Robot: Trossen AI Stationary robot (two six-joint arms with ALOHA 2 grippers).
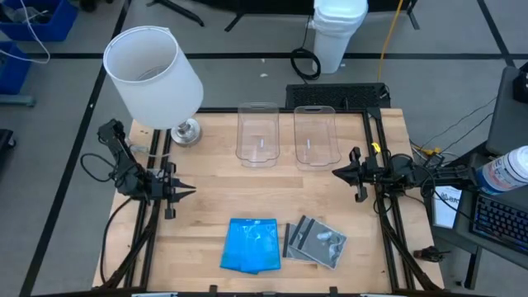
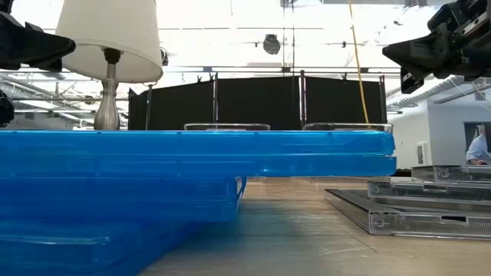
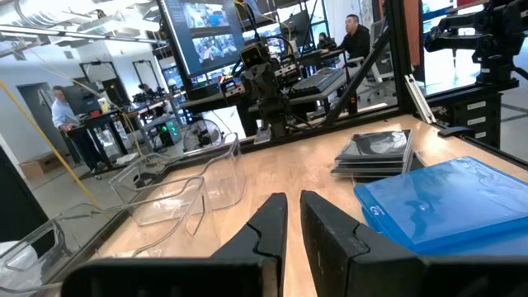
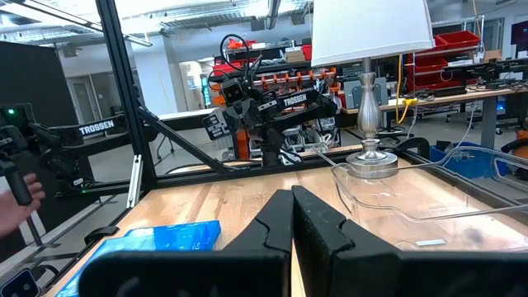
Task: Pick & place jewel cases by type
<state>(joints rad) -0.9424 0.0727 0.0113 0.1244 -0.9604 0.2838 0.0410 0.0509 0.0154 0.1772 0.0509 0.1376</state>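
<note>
Hovering at table edges, left hand (image 1: 188, 191) slightly open, right hand (image 1: 338, 172) clenched, jewel cases (image 1: 280, 242) untouched.

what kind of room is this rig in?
Most likely a robotics lab or workshop: the wooden table sits in a black metal frame, other robot arms stand on benches behind, and a wall monitor hangs over cluttered desks with people.
</note>
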